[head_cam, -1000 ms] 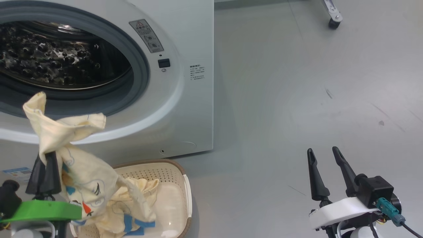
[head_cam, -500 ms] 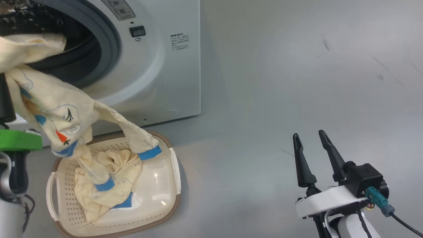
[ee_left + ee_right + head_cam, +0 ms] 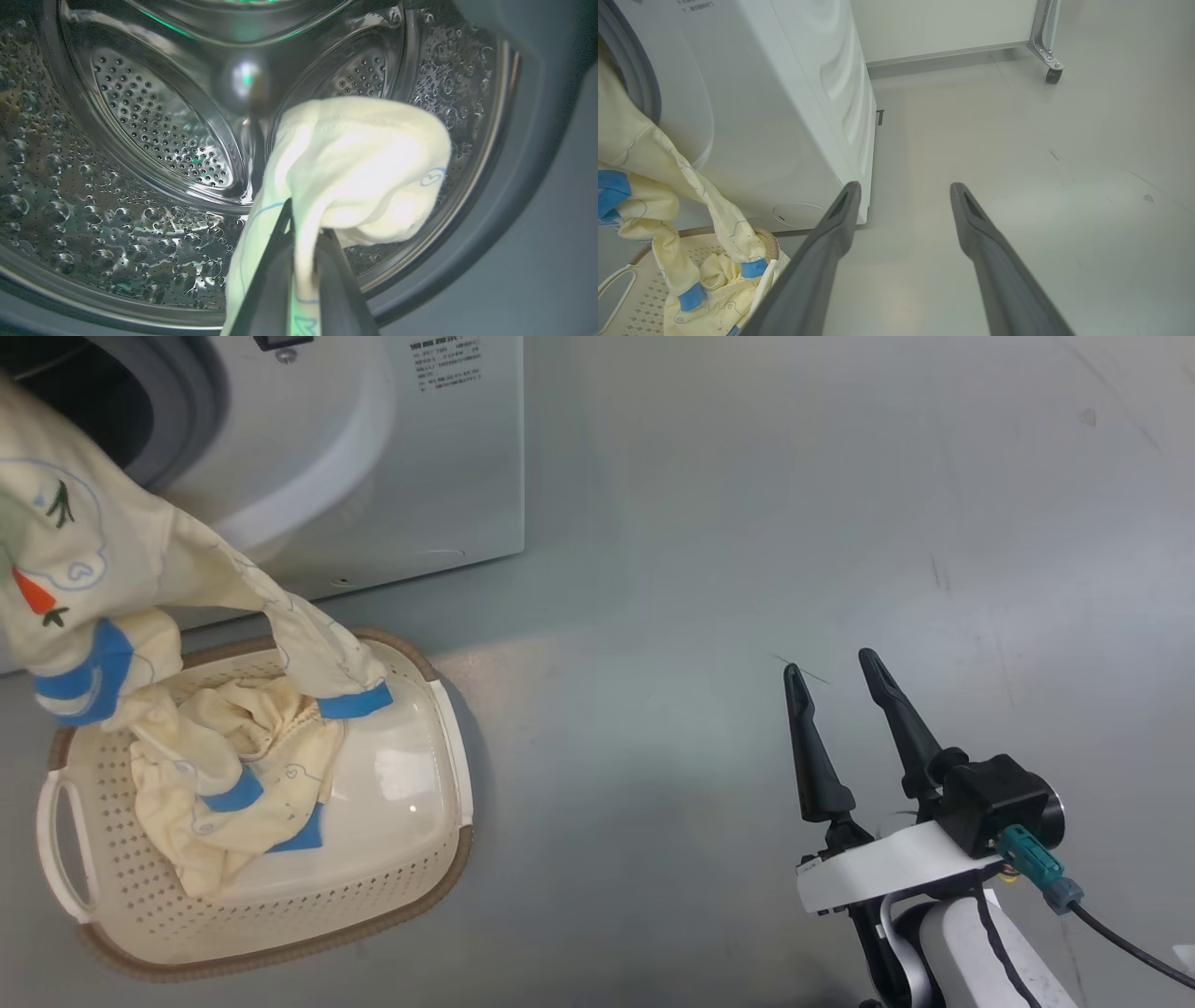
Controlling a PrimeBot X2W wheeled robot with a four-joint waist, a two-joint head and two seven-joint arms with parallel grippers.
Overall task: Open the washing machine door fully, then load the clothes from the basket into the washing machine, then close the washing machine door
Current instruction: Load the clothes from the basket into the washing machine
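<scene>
One yellow garment (image 3: 84, 551) hangs from my left claw (image 3: 303, 219), which is pinched tight on a fold of it at the mouth of the drum (image 3: 140, 140), while its sleeves trail down into the basket (image 3: 411, 896) at eight o'clock in my head view, below the washing machine (image 3: 448, 476) at eleven. To do this well I should reach deeper toward twelve o'clock before letting go, so the trailing sleeves clear the seal (image 3: 191, 401) and the other clothes (image 3: 233, 775) aren't dragged out. My right claw (image 3: 831, 663), at four o'clock, stands fully spread and holds nothing.
</scene>
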